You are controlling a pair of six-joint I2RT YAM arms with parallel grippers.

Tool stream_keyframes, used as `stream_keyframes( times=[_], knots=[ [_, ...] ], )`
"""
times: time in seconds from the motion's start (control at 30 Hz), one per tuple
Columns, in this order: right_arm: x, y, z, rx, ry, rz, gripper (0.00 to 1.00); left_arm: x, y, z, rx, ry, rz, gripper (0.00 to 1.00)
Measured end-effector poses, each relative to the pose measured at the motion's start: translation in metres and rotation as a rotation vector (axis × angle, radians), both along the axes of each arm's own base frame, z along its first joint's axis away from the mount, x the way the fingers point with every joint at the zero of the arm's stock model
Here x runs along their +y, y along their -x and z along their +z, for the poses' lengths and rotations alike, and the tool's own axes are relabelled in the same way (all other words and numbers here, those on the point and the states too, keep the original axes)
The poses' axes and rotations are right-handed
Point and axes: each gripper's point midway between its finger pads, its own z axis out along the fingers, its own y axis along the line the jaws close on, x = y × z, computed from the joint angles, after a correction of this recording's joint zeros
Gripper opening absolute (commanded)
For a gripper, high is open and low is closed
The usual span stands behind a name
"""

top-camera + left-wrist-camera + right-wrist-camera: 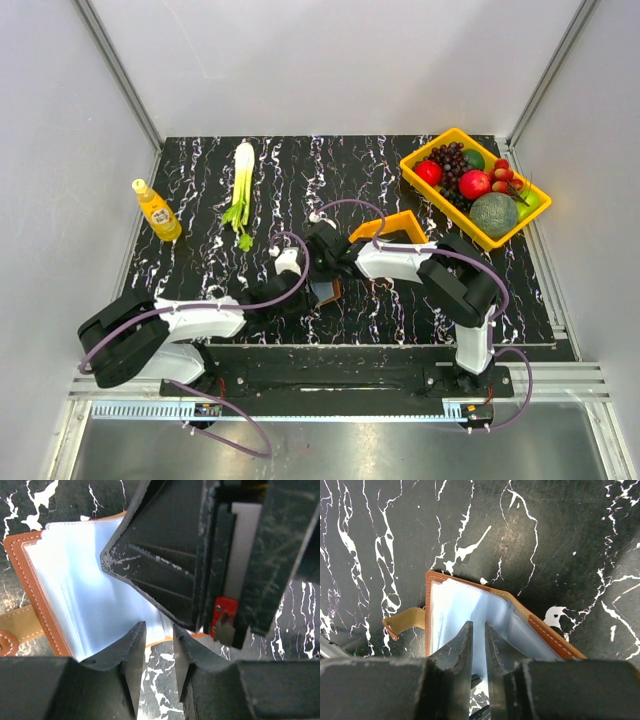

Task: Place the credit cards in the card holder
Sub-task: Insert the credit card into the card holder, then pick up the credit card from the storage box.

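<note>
Judging by the brown leather folding card holder (455, 605) lying open under your right gripper (478, 627) and just beyond your left gripper (159, 630), loading looks unfinished. Left fingers sit slightly apart, empty; whether the right pair pinches anything is unclear.

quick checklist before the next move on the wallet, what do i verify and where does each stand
1. Wallet open, pale blue sleeves showing: ok.
2. Right gripper lined up over the sleeves: ok.
3. A card between the right jaws: cannot tell; the gap is narrow and pale blue and some of the marble table show through it.
4. Left gripper at the wallet's near edge, jaws apart with nothing between them: ok.
5. Room between the two grippers: not ok; they crowd each other in the left wrist view.
6. Where the remaining cards are: cannot tell; none lie in plain sight, and the right arm partly hides the small orange bin.
</note>
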Motion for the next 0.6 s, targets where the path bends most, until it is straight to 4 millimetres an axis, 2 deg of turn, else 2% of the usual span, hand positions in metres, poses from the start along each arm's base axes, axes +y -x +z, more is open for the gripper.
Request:
stream_keyframes(
  times=[0.1,0.17,0.37,0.5,0.6],
  knots=[
    [-0.002,-0.001,0.0,-0.002,0.005,-0.002,0.23,-0.003,-0.008,-0.001,-0.001,-0.003,0.043,0.41],
    [-0.004,-0.003,0.001,-0.009,0.012,-0.008,0.29,-0.006,-0.011,0.0,-0.006,-0.001,0.057,0.44],
    [-0.018,-0.01,0.007,-0.037,0.051,-0.03,0.4,-0.008,-0.016,0.001,-0.019,0.0,0.08,0.44],
    [-0.044,-0.026,0.025,-0.072,0.07,-0.076,0.44,-0.01,-0.02,0.0,-0.025,-0.008,0.09,0.44],
    [-0.07,-0.041,0.048,-0.12,0.064,-0.13,0.46,-0.012,-0.023,0.0,-0.029,-0.013,0.094,0.44]
  ],
)
